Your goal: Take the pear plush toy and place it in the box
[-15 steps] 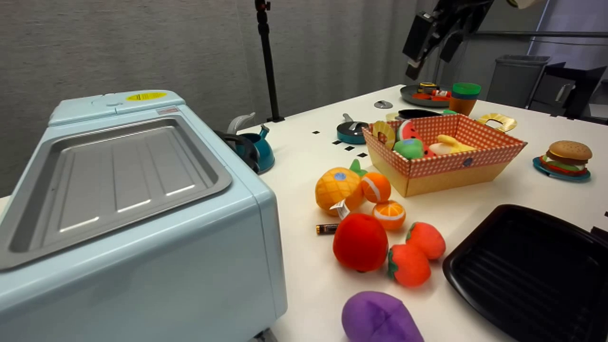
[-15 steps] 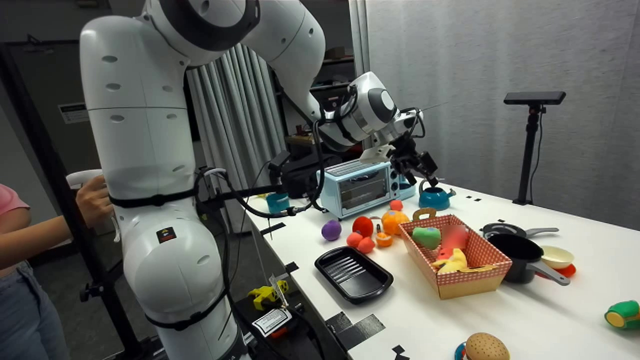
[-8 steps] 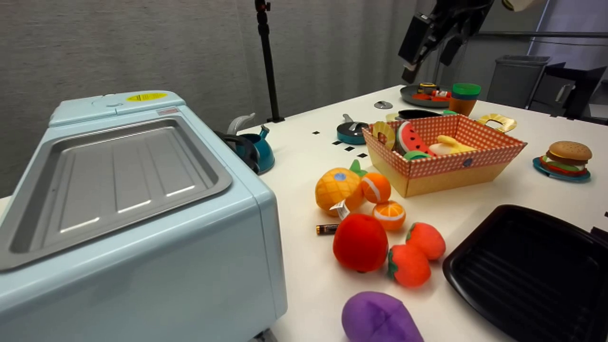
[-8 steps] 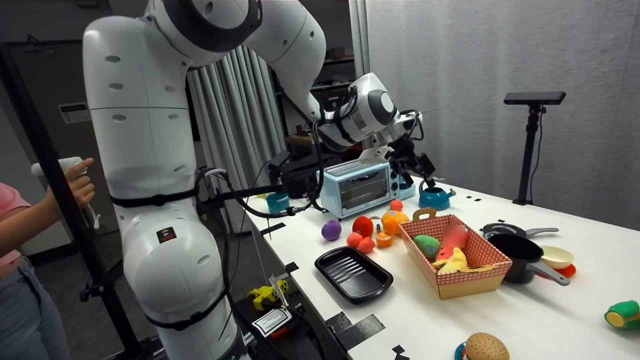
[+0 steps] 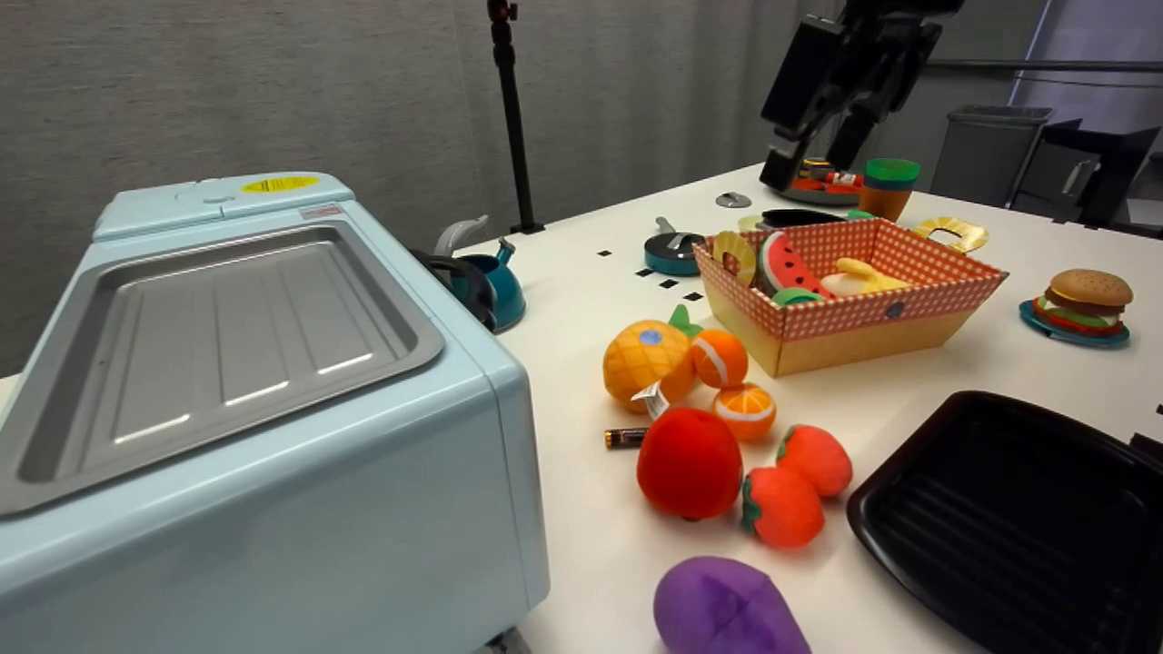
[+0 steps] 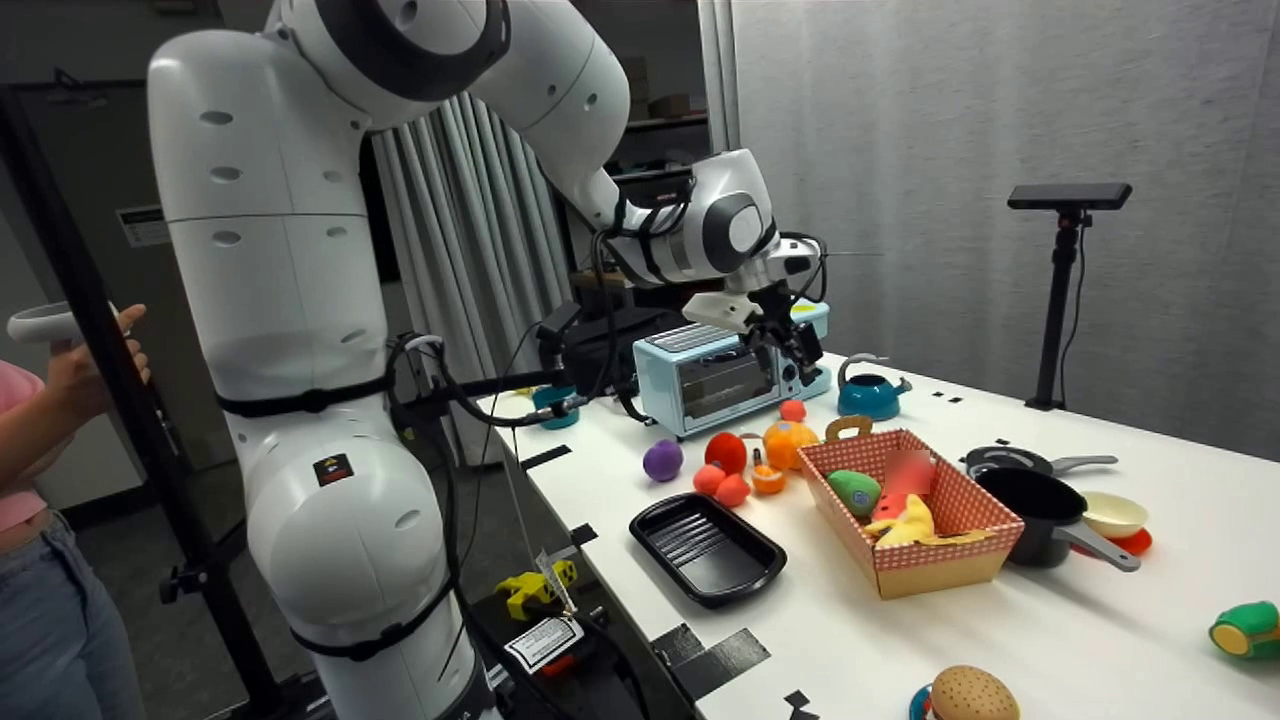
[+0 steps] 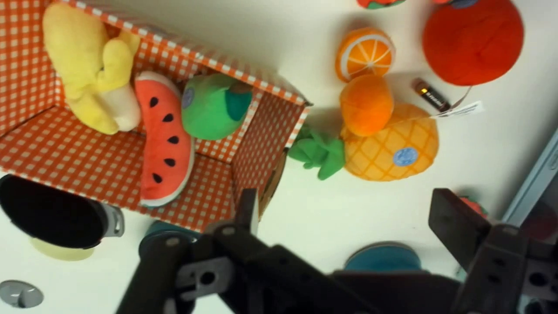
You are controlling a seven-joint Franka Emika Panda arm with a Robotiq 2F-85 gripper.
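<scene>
While the fingers [image 7: 455, 226] stand apart, checked box [image 7: 266, 139] holding pear plush [image 7: 211, 109], watermelon slice [image 7: 163, 139], yellow plush [image 7: 78, 61].

Lab, robot arm [image 6: 285, 290], camera stand [image 6: 1060, 300]

Bent white arm [image 6: 280, 260], claw [image 7: 342, 207] spread wide

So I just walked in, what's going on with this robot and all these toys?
A robot arm has its gripper open and holding nothing above the table. The green pear plush toy already lies in the checked box, next to a watermelon plush, with a yellow plush beyond that. So the placing looks done. A person nearby holds a white device, perhaps steering the arm.
</scene>
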